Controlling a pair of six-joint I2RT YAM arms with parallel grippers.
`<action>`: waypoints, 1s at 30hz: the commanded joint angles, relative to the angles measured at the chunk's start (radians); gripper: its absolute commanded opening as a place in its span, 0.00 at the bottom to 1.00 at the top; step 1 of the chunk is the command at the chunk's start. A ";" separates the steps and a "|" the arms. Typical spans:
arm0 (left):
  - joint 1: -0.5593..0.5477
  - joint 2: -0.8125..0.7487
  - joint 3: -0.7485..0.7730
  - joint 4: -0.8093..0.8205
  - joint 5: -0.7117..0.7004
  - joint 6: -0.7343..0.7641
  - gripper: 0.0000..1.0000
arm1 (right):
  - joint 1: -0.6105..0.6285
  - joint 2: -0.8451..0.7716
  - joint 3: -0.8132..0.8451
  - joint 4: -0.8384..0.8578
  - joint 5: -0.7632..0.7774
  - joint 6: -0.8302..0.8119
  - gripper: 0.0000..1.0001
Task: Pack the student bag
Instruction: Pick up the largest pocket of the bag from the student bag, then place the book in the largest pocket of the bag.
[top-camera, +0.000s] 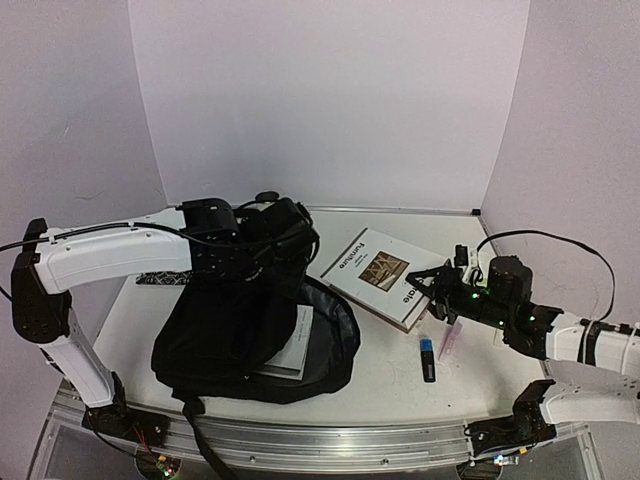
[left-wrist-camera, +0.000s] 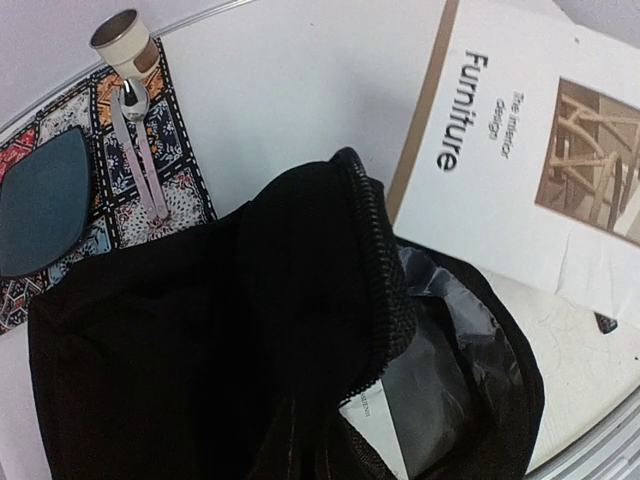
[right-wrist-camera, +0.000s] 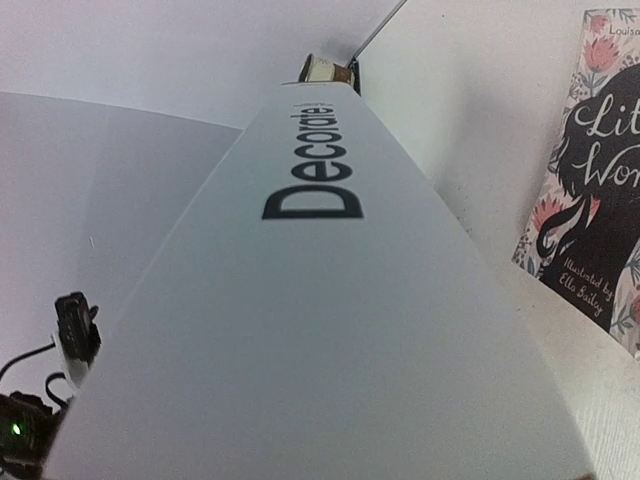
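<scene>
Hold the bag (top-camera: 250, 345), slumped at lower left of the top view, open high and wide with the left gripper (top-camera: 285, 250) pinched shut on its rim, then slide the book (top-camera: 375, 268), nipped at centre right by the half-closed right gripper (top-camera: 432, 285), flat into that mouth.
</scene>
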 joint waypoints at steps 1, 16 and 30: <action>0.020 -0.059 0.088 0.023 0.010 0.054 0.00 | 0.007 -0.076 0.048 -0.060 -0.079 -0.013 0.42; 0.026 -0.123 0.133 0.076 0.079 0.068 0.00 | 0.181 0.119 0.178 -0.040 -0.146 0.004 0.43; 0.027 -0.202 0.073 0.149 0.148 0.032 0.00 | 0.336 0.546 0.403 0.176 -0.147 0.103 0.43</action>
